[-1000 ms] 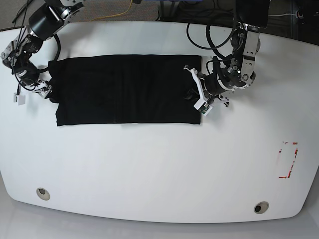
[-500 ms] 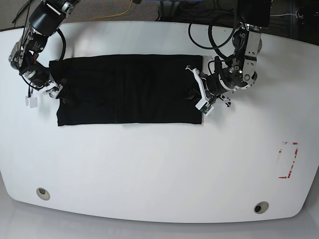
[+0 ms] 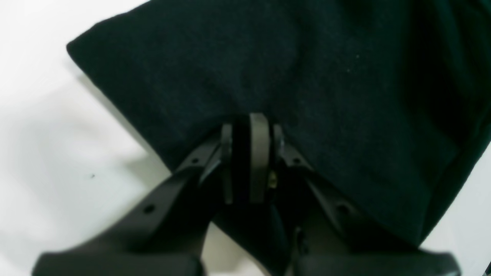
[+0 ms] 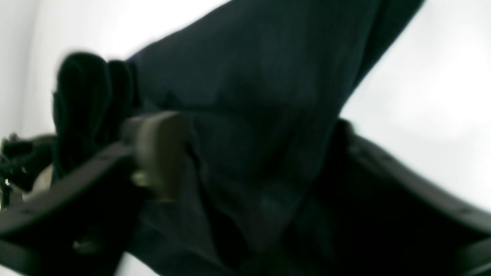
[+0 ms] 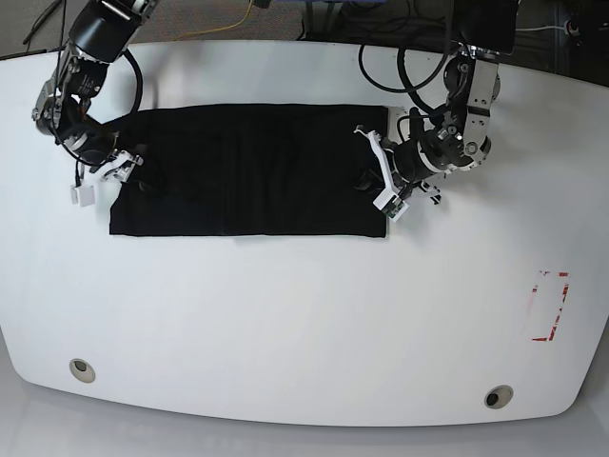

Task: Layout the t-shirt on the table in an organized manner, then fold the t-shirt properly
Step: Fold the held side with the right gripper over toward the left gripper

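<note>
The black t-shirt (image 5: 247,171) lies on the white table (image 5: 304,324) as a long flat band. At its right end my left gripper (image 5: 374,181) is shut on the edge. In the left wrist view the cloth of the t-shirt (image 3: 307,76) is pinched between the left gripper (image 3: 249,126) pads. At the band's left end my right gripper (image 5: 122,164) straddles the edge. The blurred right wrist view shows the right gripper (image 4: 253,126) with its jaws apart and the t-shirt (image 4: 249,96) lying between them, a bunched fold by the left finger pad (image 4: 161,153).
A red rectangular outline (image 5: 550,305) is marked near the table's right edge. Two round holes (image 5: 83,369) (image 5: 497,396) sit near the front edge. Cables run behind the table's far edge.
My right gripper has moved right onto the shirt's left edge, and its jaws have narrowed around the cloth. The shirt's left edge has shifted a little inward. The left gripper holds still.
</note>
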You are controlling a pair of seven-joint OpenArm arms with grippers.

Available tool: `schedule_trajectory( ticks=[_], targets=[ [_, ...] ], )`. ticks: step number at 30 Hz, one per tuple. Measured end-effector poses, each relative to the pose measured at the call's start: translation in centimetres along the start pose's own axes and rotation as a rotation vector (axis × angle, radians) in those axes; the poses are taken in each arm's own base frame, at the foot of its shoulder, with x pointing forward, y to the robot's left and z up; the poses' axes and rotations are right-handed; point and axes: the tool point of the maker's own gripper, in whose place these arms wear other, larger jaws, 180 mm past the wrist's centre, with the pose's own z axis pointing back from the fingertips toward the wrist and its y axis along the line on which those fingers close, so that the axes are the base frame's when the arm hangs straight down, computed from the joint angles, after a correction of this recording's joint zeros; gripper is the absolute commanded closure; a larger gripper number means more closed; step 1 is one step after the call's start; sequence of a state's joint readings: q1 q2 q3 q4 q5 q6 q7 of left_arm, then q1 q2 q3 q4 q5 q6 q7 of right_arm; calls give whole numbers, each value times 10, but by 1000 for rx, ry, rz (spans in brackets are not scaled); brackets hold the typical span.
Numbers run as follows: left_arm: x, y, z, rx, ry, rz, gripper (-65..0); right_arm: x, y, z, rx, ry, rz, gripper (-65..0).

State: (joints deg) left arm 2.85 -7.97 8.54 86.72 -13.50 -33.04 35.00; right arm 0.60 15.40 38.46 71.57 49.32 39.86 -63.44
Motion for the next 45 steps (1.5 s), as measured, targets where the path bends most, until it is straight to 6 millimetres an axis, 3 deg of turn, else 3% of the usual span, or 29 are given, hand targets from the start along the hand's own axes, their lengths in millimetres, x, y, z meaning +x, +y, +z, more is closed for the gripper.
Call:
schedule_trajectory(
  ticks=[4, 6, 13, 23, 32, 39, 45],
  targets=[
    [0, 0, 0, 0, 0, 0, -34, -4, 2, -3, 6, 10, -3, -53],
    [0, 0, 0, 1, 0, 0, -34, -4, 2, -3, 5, 11, -2, -30],
    [0, 0, 0, 0, 0, 0, -34, 15, 14, 7, -16, -12, 92, -24],
    [1, 0, 0, 0, -1, -3, -34, 38, 71, 16, 2, -90, 145, -24],
    [2, 0, -1, 1, -3, -5, -34, 22, 113, 3, 96, -80, 114, -24],
    [3, 0, -1, 0, -2, -6, -34, 7, 161, -23, 215, -22, 163, -24],
    [2, 0, -1, 0, -2, -7, -34, -4, 187, -35, 279, 1, 160, -24]
  ],
)
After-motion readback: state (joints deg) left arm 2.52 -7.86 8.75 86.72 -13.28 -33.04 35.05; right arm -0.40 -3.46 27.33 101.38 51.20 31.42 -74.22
